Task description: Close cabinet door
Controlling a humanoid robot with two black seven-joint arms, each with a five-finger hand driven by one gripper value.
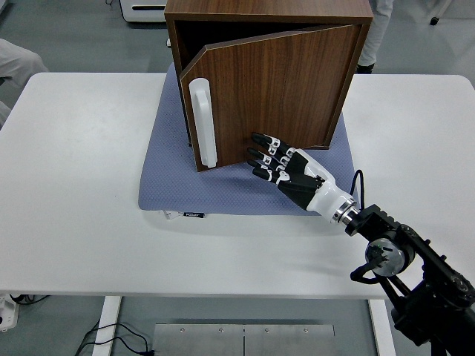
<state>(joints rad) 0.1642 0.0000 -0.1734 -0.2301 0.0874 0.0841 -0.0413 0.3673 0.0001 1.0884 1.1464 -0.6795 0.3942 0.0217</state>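
Note:
A dark wooden cabinet (pixel 223 15) stands on a blue-grey mat (pixel 174 170) at the back middle of the table. Its door (pixel 282 89) is hinged on the right and stands slightly ajar, with a narrow gap at its left edge. A white vertical handle (pixel 202 122) is on the door's left side. My right hand (pixel 271 157) is open, fingers stretched out flat, with the fingertips (pixel 257 138) at the lower front of the door, right of the handle. It holds nothing. The left arm is out of view.
The white table (pixel 74 185) extends to the left and right of the mat. A person's legs (pixel 378 33) show at the top right behind the table, and part of another person (pixel 11 63) shows at the left edge.

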